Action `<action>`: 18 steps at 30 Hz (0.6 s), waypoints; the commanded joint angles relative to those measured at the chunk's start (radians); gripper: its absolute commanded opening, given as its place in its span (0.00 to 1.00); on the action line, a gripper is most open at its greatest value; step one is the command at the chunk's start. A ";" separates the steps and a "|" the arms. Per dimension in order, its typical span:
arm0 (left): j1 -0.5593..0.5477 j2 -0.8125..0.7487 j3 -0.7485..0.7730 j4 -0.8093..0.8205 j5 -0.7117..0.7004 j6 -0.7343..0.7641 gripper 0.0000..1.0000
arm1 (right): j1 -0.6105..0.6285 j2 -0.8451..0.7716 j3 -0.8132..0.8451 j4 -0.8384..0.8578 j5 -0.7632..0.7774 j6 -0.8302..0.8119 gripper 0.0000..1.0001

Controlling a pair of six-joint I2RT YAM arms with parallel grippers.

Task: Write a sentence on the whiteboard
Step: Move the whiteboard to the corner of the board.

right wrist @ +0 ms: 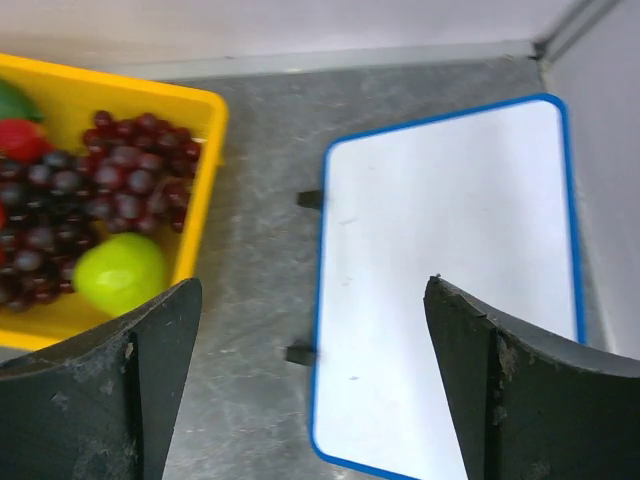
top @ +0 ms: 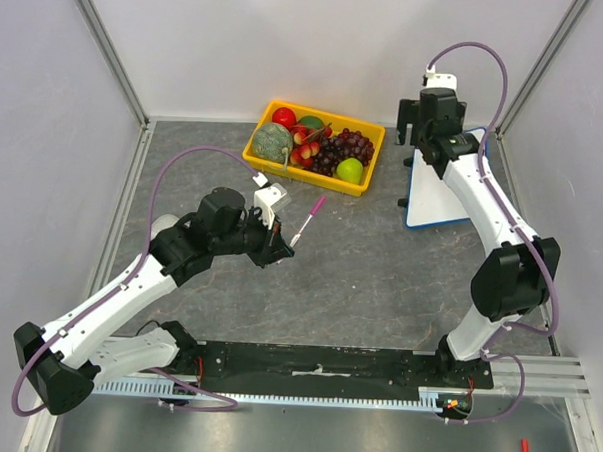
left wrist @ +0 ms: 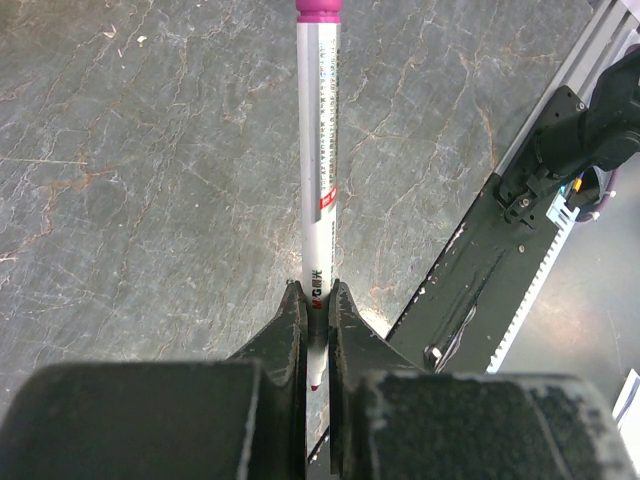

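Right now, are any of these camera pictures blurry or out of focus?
Top view: sharp and evenly lit. Left wrist view: the marker is crisp, but the left end effector gripping it turns fuzzy toward the bottom edge. Right wrist view: slightly soft all over, with the grapes and the whiteboard rim a little smeared.
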State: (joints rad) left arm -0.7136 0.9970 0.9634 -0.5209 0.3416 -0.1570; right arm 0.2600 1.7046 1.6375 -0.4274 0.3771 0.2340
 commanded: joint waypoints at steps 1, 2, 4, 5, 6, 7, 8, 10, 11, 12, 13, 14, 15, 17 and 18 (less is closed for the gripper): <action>0.003 -0.003 0.003 0.042 0.016 0.020 0.02 | -0.047 0.006 0.009 -0.044 0.071 -0.077 0.98; 0.003 -0.004 0.001 0.042 0.016 0.020 0.02 | -0.051 0.006 0.007 -0.040 0.088 -0.085 0.98; 0.003 -0.005 0.000 0.042 0.014 0.019 0.02 | -0.056 -0.002 -0.022 -0.001 0.143 -0.116 0.98; 0.003 -0.003 0.000 0.042 0.016 0.019 0.02 | -0.057 -0.008 -0.050 0.036 0.163 -0.133 0.98; 0.003 -0.003 0.001 0.041 0.016 0.020 0.02 | -0.057 -0.008 -0.071 0.064 0.189 -0.151 0.98; 0.003 -0.001 0.001 0.042 0.016 0.019 0.02 | -0.057 -0.002 -0.083 0.084 0.212 -0.165 0.98; 0.003 -0.001 0.001 0.042 0.016 0.019 0.02 | -0.059 0.015 -0.082 0.087 0.236 -0.177 0.98; 0.003 0.003 0.001 0.042 0.019 0.019 0.02 | -0.061 0.056 -0.074 0.076 0.263 -0.185 0.98; 0.003 0.003 0.001 0.044 0.023 0.019 0.02 | -0.061 0.079 -0.065 0.064 0.279 -0.176 0.98; 0.003 0.006 0.001 0.044 0.025 0.019 0.02 | -0.061 0.096 -0.061 0.052 0.284 -0.167 0.98; 0.003 0.008 0.001 0.045 0.025 0.019 0.02 | -0.059 0.111 -0.061 0.046 0.290 -0.160 0.98; 0.003 0.008 0.003 0.044 0.025 0.019 0.02 | -0.061 0.121 -0.070 0.045 0.290 -0.156 0.98; 0.003 0.009 0.001 0.045 0.025 0.019 0.02 | -0.062 0.133 -0.074 0.044 0.295 -0.153 0.98; 0.002 0.009 0.000 0.044 0.023 0.019 0.02 | -0.061 0.145 -0.082 0.045 0.322 -0.142 0.98; 0.003 0.009 0.000 0.044 0.023 0.019 0.02 | -0.061 0.145 -0.093 0.058 0.330 -0.147 0.98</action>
State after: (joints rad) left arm -0.7136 1.0058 0.9634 -0.5175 0.3443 -0.1570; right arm 0.1989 1.8393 1.5593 -0.3981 0.6315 0.0925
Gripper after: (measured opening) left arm 0.071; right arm 0.982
